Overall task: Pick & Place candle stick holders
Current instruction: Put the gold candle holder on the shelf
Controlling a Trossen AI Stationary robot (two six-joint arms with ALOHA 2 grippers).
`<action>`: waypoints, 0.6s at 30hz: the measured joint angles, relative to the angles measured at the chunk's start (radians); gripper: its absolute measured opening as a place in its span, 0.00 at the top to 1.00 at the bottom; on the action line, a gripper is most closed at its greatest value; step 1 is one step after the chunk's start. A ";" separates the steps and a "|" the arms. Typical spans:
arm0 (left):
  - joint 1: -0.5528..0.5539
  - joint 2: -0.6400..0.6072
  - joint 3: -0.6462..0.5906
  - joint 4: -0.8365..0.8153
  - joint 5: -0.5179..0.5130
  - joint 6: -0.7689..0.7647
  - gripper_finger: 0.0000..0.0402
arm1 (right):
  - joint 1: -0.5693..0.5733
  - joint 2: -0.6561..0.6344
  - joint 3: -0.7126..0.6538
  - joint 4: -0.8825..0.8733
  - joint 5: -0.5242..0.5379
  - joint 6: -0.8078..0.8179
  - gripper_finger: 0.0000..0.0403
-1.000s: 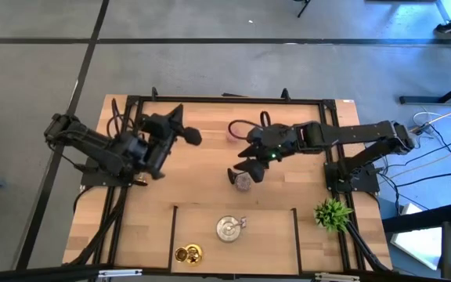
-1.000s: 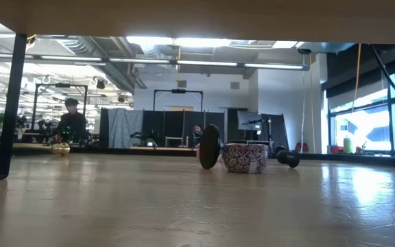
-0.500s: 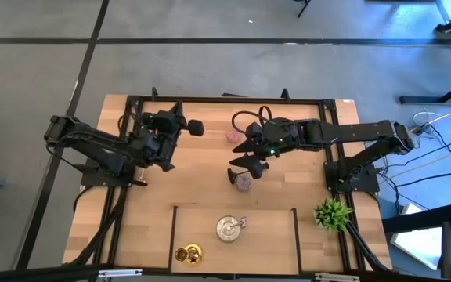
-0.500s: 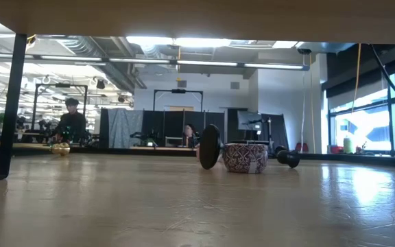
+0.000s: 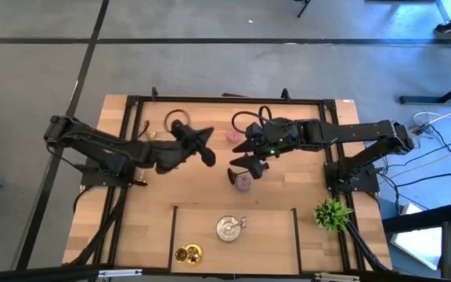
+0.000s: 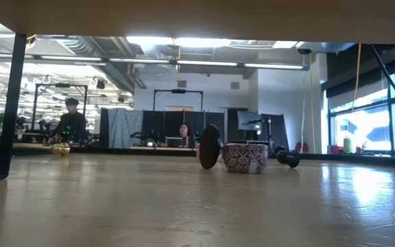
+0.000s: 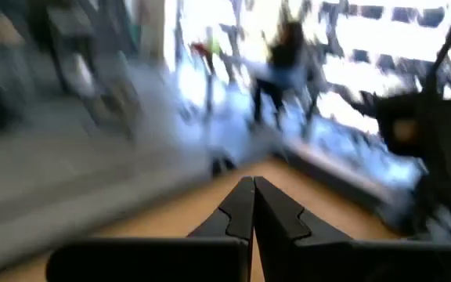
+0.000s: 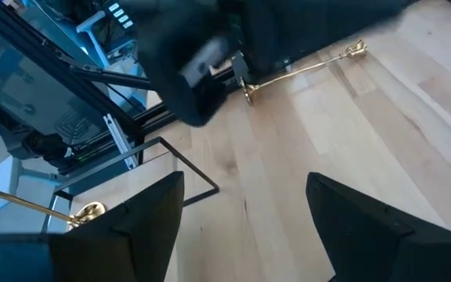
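Even, soft overhead light falls on the wooden table, with only faint shadows. At table height, ceiling strip lights and bright windows put a pale sheen on the tabletop. The left wrist view is heavily smeared, its windows blown out white.

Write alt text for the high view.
Two dark arms reach over a wooden table: the left gripper shut and empty near mid-table, the right gripper open just above a pink glittery holder. A silver holder sits nearer the front edge.

Silver holder, gold holder, two pink holders on table.
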 joint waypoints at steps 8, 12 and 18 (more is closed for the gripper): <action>0.123 0.002 0.224 -0.879 0.191 -0.542 1.00 | 0.003 0.000 0.000 -0.027 -0.024 -0.001 0.32; 0.234 0.001 0.278 -1.278 0.421 -0.802 1.00 | 0.003 0.000 0.000 -0.047 -0.027 0.000 0.32; 0.304 0.002 0.277 -1.605 0.522 -0.789 0.99 | 0.003 0.000 0.000 -0.051 -0.027 -0.004 0.32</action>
